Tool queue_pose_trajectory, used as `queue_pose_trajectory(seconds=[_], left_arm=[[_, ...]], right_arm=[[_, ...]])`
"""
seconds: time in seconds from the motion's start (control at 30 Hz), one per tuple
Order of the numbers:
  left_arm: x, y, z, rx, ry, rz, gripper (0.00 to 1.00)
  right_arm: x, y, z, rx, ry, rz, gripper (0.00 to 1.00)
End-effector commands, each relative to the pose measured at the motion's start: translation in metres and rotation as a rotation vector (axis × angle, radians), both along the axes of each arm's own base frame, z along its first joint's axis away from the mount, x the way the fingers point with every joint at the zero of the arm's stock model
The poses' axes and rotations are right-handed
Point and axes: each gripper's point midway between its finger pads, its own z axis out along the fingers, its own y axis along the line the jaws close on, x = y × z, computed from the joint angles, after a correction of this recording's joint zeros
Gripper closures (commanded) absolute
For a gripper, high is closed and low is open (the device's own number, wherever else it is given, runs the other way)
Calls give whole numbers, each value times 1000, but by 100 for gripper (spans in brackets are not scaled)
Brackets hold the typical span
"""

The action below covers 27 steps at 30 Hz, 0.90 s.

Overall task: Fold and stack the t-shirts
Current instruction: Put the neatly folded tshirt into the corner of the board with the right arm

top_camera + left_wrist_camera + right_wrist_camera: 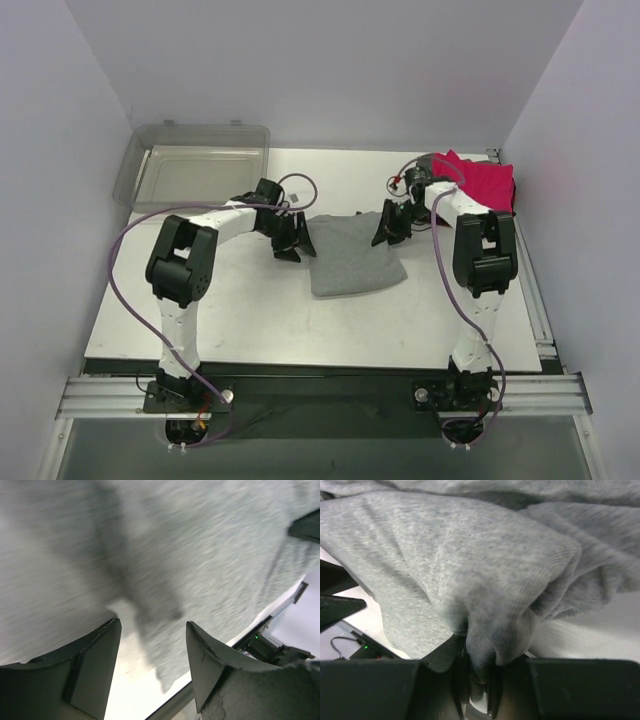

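At mid-desk, between the two arms, lies the grey t-shirt (pixel 352 255), already doubled into a compact panel. The pink-red t-shirt (pixel 485 180) sits folded at the far right corner of the desk (pixel 250 310), well apart from it, and the clear bin (pixel 200 165) stands at the far left.

The left tool (pixel 152 630) stands wide at the panel's left edge, with nothing between its fingers; the cloth lies just beyond them. The right tool (pixel 477 675) is pinched narrow on a bunched fold of grey cloth at the panel's far right corner.

By my reading, the fold is in hand and the stacking is not yet begun. Only one side is gripped, so the next move seems to call for the right tool to move the cloth alone toward the pink-red t-shirt. The left tool can stay off the cloth meanwhile.

The panel is close to square, a little longer across the desk from left to right, its near edge slanting toward the right arm. Which end holds the collar I cannot tell.
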Motion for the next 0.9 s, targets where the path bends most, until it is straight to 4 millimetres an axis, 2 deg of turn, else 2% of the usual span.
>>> queue_pose_trajectory(seconds=[0.0,0.03,0.13,0.2,0.3,0.37,0.57,0.8,0.87], left_arm=[[12,35,18,43,-66,54,34],[13,40,20,40,-71,59,34],[8,53,22,40,-75,66,34],[4,59,23,39,-74,67,34],[-1,63,23,32,-75,59,34],[-2,63,26,20,-82,50,34],[-5,56,24,-33,-69,30,34],[-6,52,22,-65,-59,53,34],[-9,52,19,-74,-53,73,33]], right_arm=[[13,-25,41,-116,-85,23,100],[16,-27,50,-135,-85,30,100],[18,-41,55,-212,-68,49,100],[31,-45,66,-241,-102,48,100],[40,-54,67,-285,-94,32,100],[45,-60,72,-324,-100,19,100],[53,-80,71,-441,-89,-16,100],[74,-96,87,-451,-112,-148,100],[86,-97,100,-437,-159,-165,100]])
